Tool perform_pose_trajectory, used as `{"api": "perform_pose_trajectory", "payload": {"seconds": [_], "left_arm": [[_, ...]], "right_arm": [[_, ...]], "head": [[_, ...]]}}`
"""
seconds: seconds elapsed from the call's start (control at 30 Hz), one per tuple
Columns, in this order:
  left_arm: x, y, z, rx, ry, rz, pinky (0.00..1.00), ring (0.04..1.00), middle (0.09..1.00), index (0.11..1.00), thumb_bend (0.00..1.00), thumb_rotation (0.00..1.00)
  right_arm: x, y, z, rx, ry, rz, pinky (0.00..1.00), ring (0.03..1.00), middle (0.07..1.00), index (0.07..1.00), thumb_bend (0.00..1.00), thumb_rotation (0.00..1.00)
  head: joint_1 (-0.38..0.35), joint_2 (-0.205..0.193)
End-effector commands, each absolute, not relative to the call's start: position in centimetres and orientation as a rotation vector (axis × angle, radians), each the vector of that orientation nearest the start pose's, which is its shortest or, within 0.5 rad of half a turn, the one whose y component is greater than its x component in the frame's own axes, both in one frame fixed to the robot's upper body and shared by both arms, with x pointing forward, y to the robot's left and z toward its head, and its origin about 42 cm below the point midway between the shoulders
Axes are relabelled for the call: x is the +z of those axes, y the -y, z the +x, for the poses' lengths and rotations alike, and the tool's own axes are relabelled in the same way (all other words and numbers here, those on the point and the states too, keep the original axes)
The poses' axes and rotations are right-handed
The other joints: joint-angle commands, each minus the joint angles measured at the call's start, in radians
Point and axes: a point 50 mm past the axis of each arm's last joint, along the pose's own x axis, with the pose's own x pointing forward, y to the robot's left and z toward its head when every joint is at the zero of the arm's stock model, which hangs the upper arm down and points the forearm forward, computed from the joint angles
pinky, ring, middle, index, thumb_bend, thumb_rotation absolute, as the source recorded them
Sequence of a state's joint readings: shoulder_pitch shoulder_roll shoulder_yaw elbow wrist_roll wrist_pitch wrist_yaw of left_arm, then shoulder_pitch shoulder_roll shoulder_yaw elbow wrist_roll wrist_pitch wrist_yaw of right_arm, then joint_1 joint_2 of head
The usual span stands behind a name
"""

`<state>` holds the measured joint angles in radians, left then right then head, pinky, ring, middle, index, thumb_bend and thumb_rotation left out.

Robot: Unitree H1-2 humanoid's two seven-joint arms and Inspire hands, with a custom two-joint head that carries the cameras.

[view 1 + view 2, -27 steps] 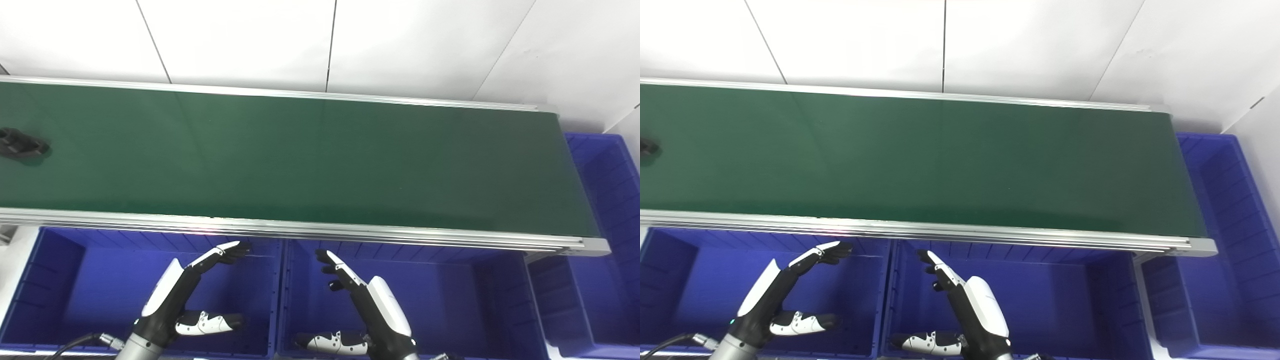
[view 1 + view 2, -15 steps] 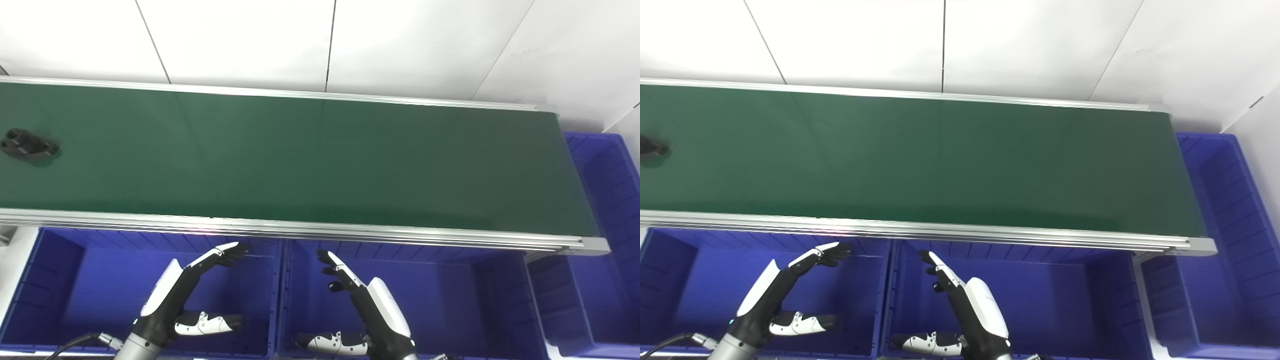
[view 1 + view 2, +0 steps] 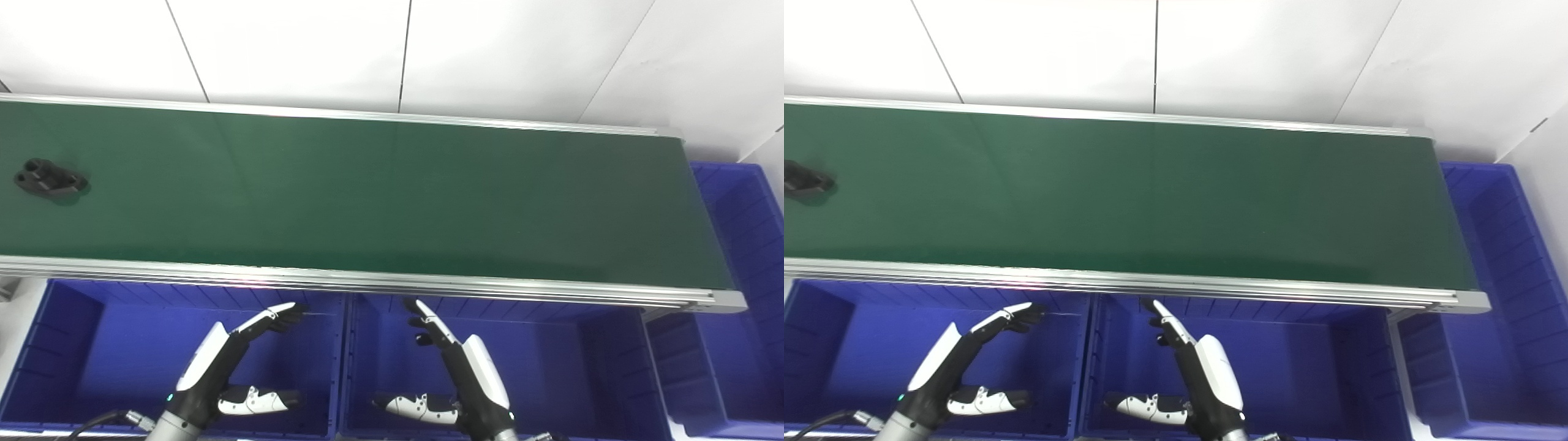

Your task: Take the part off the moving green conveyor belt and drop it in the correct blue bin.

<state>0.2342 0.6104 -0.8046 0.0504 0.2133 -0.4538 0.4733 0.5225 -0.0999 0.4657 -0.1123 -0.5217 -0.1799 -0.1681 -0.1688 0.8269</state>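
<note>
One black part (image 3: pixel 49 177) is seen lying flat on the green conveyor belt (image 3: pixel 392 196), close to the belt's left end and roughly midway between its far and near aluminium rails. The part is elongated, and its long axis is laid nearly along the belt's length, tipped slightly so that the left end sits a little farther from the robot and the right end a little nearer. Small round holes can be made out at its left end; finer detail cannot be told. The part is touched by neither hand. The left hand (image 3: pixel 236 361) is held over the left blue bin (image 3: pixel 67 343) below the near rail, with fingers spread apart and nothing grasped. The right hand (image 3: pixel 453 370) is held over the middle blue bin (image 3: pixel 551 361) in the same manner, fingers extended toward the belt, thumb out to the side, nothing held. Both hands are kept well apart from the part. A third blue bin (image 3: pixel 744 220) is placed beyond the belt's right end.
</note>
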Motion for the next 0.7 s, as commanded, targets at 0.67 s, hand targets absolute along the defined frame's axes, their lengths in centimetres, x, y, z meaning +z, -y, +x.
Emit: {"api": "perform_pose_trajectory", "payload": {"seconds": [0.67], "left_arm": [[2.69, -24.78, 11.19, -0.484, 0.132, 0.483, 0.72, 0.781, 0.82, 0.824, 0.74, 0.66]], "right_arm": [[4.28, 13.49, 7.99, 0.343, -0.055, -0.419, 0.73, 0.829, 0.884, 0.899, 0.77, 0.3]], "head": [[0.058, -0.065]]}}
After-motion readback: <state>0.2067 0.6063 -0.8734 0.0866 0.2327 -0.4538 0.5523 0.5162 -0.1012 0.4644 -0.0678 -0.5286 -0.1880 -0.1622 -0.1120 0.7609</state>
